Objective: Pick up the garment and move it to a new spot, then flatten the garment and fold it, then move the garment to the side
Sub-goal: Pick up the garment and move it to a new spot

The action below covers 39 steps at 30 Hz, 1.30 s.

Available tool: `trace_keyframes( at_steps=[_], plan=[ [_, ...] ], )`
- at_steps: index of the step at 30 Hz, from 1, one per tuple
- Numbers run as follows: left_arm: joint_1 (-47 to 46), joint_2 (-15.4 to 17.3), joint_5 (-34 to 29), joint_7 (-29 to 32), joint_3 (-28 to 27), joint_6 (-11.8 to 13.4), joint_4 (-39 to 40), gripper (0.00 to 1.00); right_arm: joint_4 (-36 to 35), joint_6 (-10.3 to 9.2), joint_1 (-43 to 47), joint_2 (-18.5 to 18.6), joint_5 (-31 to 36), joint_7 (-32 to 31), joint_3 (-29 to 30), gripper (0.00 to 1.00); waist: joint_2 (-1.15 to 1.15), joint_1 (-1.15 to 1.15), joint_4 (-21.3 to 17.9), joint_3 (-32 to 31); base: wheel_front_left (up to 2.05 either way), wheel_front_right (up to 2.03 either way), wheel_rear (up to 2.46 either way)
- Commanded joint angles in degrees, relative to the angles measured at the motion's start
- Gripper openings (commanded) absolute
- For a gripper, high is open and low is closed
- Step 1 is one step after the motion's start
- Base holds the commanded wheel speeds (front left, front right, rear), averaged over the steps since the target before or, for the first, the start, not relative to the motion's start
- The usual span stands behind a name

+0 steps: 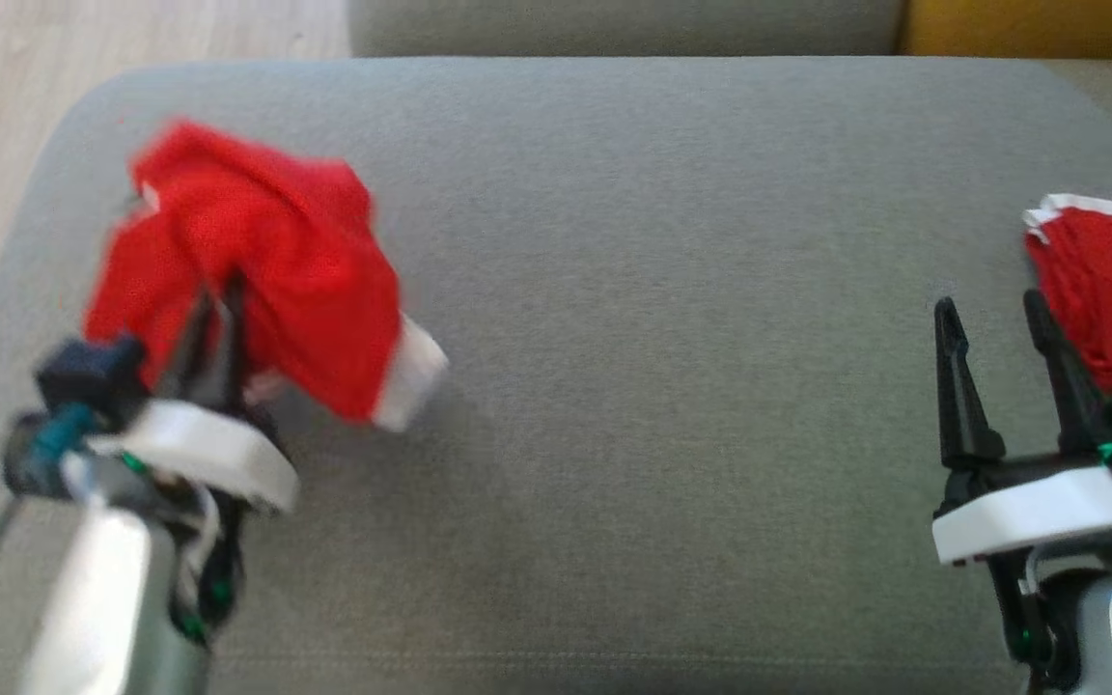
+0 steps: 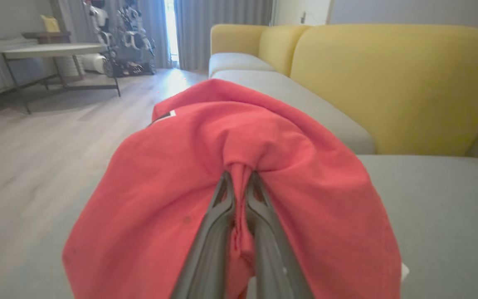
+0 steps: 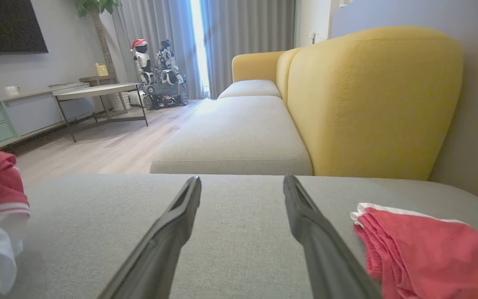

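Now my left pincer (image 1: 216,294) is clamped on a small pinch of the red garment (image 1: 276,241), my right pincer (image 1: 990,314) spread wide, holding nothing; so little cloth could slip out.

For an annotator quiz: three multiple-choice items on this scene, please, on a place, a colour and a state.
1. Where does the folded garment lie?
A. on the floor
B. on the grey cushion beside the right gripper
C. on a table
2. What colour trims the held garment in the left gripper?
A. blue
B. black
C. white
3. How is the right gripper?
A. open, empty
B. shut on cloth
C. shut, empty
Answers: 1 B, it rests on the cushion by the fingers. 2 C, a white band edges it. 3 A, its fingers stand apart.
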<state>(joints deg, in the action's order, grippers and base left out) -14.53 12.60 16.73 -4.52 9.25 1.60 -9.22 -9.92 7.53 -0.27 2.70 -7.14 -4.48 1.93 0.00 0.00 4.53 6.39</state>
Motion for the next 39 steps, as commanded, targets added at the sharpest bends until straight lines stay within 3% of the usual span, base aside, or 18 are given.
trace_keyframes(
  at_steps=[1,7,8,15,24,25,26,33,39],
  plan=[
    [-1.12,1.07,-0.06,0.62,-1.47,0.37,3.80,0.00,-1.55,-0.04,-0.63,0.20,-0.50,0.65,-1.18,1.00,0.00,0.00,-1.55,-0.63,0.00,0.00,0.00],
    [4.87,-1.49,0.89,3.74,2.55,0.08,8.70,0.00,-0.93,-0.04,0.37,0.19,-2.65,1.09,-1.09,1.00,0.00,0.00,-4.85,-0.11,0.00,0.00,0.00],
    [4.97,-2.91,2.78,5.34,4.17,-1.42,7.95,0.00,-0.87,-0.04,0.40,0.19,-3.33,1.30,-1.03,1.00,0.00,0.00,-5.91,0.39,0.00,0.00,0.00],
    [-2.10,-5.02,1.39,6.88,10.73,-5.46,1.55,0.00,0.21,-0.04,-0.65,0.19,-5.62,2.59,-1.79,1.00,0.00,0.00,-10.22,3.31,0.00,0.00,0.00],
    [-11.74,-7.93,0.26,6.00,16.88,-7.37,-9.22,0.00,2.62,-0.04,-2.39,0.18,-7.47,4.96,-3.07,1.00,0.00,0.00,-14.52,6.70,0.00,0.00,0.00],
    [-12.46,-8.20,0.48,5.67,17.01,-7.24,-10.57,0.36,2.91,-0.04,-2.58,0.18,-7.72,5.23,-3.16,1.00,0.00,0.00,-14.85,7.04,0.00,0.00,0.00],
    [-13.18,-8.39,0.51,5.07,17.14,-7.14,-11.77,1.00,3.19,-0.04,-2.76,0.18,-7.99,5.46,-3.29,1.00,0.00,0.00,-15.13,7.37,0.00,0.00,0.00],
    [-14.09,-8.87,0.39,-3.06,17.44,-6.29,-13.27,1.00,4.65,-0.04,-3.02,0.18,-8.78,6.49,-3.64,1.00,0.00,0.00,-14.69,7.58,0.00,0.00,0.00],
    [-9.96,-7.25,0.15,-8.33,14.75,-2.81,-7.56,1.00,4.35,-0.04,-2.78,0.18,-6.90,5.77,-3.14,1.00,0.00,0.00,-11.35,5.99,0.00,0.00,0.00]
  ],
)
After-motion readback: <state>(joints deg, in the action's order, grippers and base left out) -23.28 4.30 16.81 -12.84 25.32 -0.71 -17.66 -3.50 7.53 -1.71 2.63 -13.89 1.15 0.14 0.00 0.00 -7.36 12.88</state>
